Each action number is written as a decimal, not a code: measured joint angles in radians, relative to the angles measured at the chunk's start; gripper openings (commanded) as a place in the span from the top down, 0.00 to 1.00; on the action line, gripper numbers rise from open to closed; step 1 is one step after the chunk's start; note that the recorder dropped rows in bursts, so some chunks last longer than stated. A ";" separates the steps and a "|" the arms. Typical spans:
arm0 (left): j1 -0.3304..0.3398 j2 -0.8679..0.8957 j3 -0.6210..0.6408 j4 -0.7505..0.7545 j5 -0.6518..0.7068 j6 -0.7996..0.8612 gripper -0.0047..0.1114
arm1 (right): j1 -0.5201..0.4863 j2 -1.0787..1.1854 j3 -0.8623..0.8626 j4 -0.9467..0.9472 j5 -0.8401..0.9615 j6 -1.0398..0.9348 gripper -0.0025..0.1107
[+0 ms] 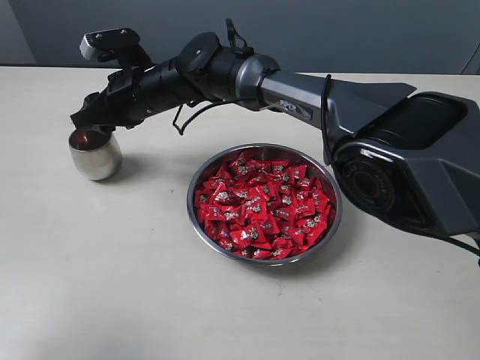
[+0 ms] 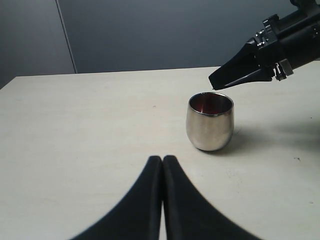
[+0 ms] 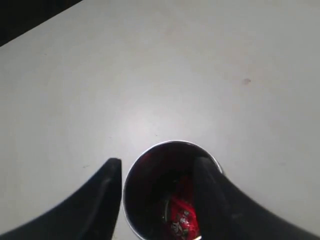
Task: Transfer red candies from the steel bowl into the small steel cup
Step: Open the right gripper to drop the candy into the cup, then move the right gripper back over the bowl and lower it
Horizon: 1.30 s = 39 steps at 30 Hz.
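Pale counter (image 1: 112,300), grey wall behind.

Exterior view: the steel bowl (image 1: 262,150) sits mid-counter, heaped with red candies (image 1: 262,206). The small steel cup (image 1: 95,157) stands apart from it, to the left. My right fingers (image 1: 94,116) hang directly over the cup's mouth.

Left wrist view: the cup (image 2: 210,125) is upright with a reddish glint inside. The right fingers' tips (image 2: 222,79) are just above the rim, not touching it. My left fingers (image 2: 142,200) are pressed together, empty, short of the cup.

Right wrist view: the right fingers (image 3: 100,200) are spread and hold nothing. One red candy (image 3: 181,220) lies at the bottom of the cup (image 3: 165,145).

Judgement: this is the release step of one transfer. The bowl is nearly full, so the task is at an early stage.

Method: lift straight up before swinging, so neither finger clips the rim and tips the cup. Then cross to the bowl with the fingers wide and pinch a single wrapper off the top of the heap. The crinkly foil probably slips, so close firmly. Leave the left arm parked.
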 measured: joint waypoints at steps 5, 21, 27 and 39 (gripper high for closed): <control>0.000 0.000 0.000 0.000 0.000 0.000 0.96 | 0.000 -0.029 0.000 -0.007 0.000 0.013 0.98; 0.000 0.000 0.000 0.000 0.000 0.000 0.96 | -0.029 -0.195 0.176 -0.231 -0.039 0.080 0.98; 0.000 0.000 0.000 0.000 0.000 0.000 0.96 | -0.095 -0.323 0.410 -0.223 -0.109 0.054 0.98; 0.000 0.000 0.000 0.000 0.000 0.000 0.96 | -0.218 -0.623 0.973 0.304 -0.252 -0.521 0.98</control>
